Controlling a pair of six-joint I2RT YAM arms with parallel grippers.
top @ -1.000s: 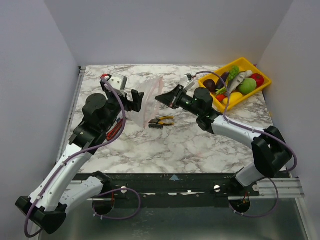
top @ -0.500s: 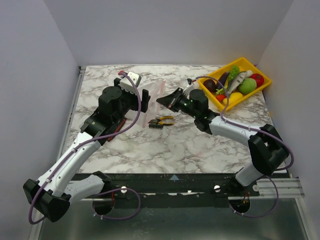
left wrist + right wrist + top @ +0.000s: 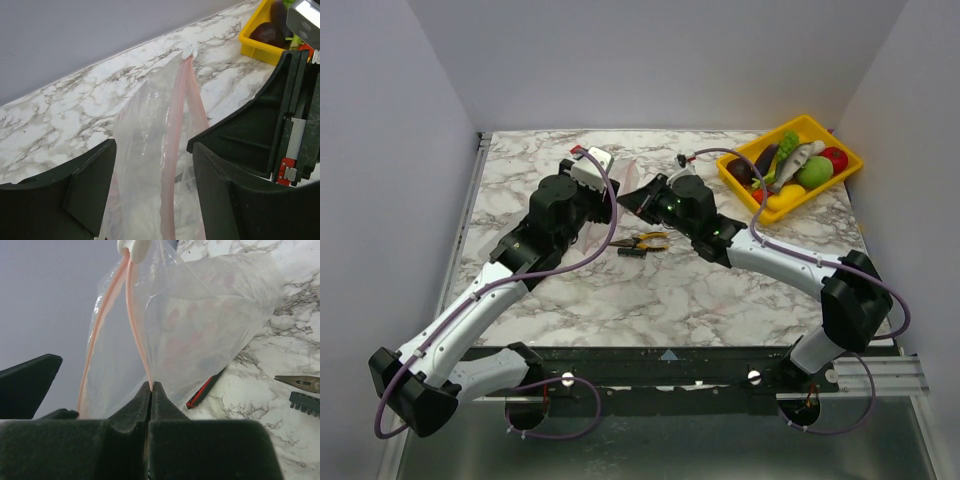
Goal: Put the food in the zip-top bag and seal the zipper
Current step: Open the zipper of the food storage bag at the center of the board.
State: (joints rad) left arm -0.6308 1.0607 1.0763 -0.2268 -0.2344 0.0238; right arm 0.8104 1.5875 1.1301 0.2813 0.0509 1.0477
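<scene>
- At the upper middle of the overhead view, the zip-top bag (image 3: 623, 178) hung between the two claws, over the marbled surface (image 3: 670, 290).
- It looked feather-light, floppy and slippery, so the stiffer zipper (image 3: 134, 315) seemed the surest hold.
- The right claw (image 3: 151, 390) was pressed together, pinching one zipper strip. The left claw (image 3: 152, 170) stood spread astride the film.
- The pouch was clear and crinkled, and its pale pink strips parted below a small white tab.
</scene>
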